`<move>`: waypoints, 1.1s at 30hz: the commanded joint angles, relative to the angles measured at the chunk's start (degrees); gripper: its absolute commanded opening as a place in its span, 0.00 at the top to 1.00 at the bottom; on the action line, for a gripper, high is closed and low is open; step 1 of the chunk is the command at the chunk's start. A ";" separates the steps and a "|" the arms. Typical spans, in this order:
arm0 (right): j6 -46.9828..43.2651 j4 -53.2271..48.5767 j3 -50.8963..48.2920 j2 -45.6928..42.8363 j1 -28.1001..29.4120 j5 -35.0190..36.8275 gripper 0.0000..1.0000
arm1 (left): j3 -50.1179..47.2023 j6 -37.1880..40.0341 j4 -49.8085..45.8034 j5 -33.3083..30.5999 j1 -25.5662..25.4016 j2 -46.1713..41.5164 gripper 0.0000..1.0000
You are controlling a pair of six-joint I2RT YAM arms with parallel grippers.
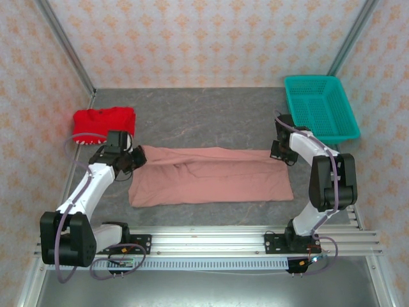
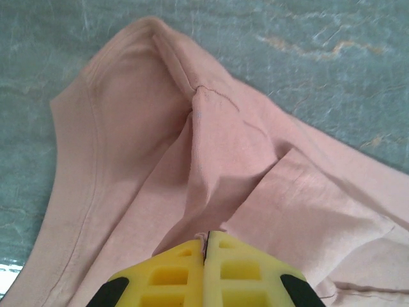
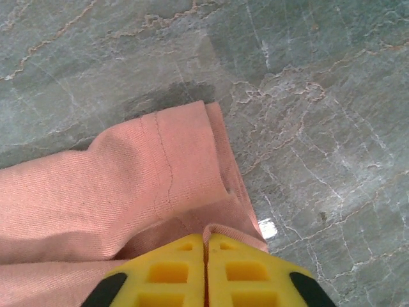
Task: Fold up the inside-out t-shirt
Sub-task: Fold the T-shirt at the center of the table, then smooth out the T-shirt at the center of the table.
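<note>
t-shirt (image 1: 211, 176): we found it lying as a long pink band across the middle of the table (image 1: 204, 115), running from 9 to 3 o'clock.
handling: we judged it light, soft and limp (it would sag and crease rather than slide), best taken at corners and hems.
left gripper (image 1: 135, 158): it was pressed together on a raised ridge of cloth at the band's 10 o'clock corner.
right gripper (image 1: 281, 153): it was closed at the 2 o'clock corner, with the hem caught at its tips.
surface: grey, marbled and flat.
room: a red garment (image 1: 102, 123) lay at 10 o'clock and a basket (image 1: 319, 105) at 2 o'clock, inside patterned walls.
</note>
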 commanded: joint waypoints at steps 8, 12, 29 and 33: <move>-1.61 4.80 -5.42 -10.94 3.77 0.89 0.55 | -7.15 -1.57 1.79 -1.49 -2.67 0.58 1.00; -1.33 7.18 -4.47 -8.14 7.96 -7.17 0.52 | -6.71 -1.33 2.10 -1.96 -2.67 0.87 1.00; 4.05 -0.11 -3.31 0.72 10.73 -9.96 0.68 | -3.47 -1.31 -5.90 -3.88 -2.65 -7.44 1.00; 4.16 -1.37 -3.49 -0.35 10.76 -10.35 0.69 | -2.88 -1.23 -6.95 -5.24 -2.62 -8.27 1.00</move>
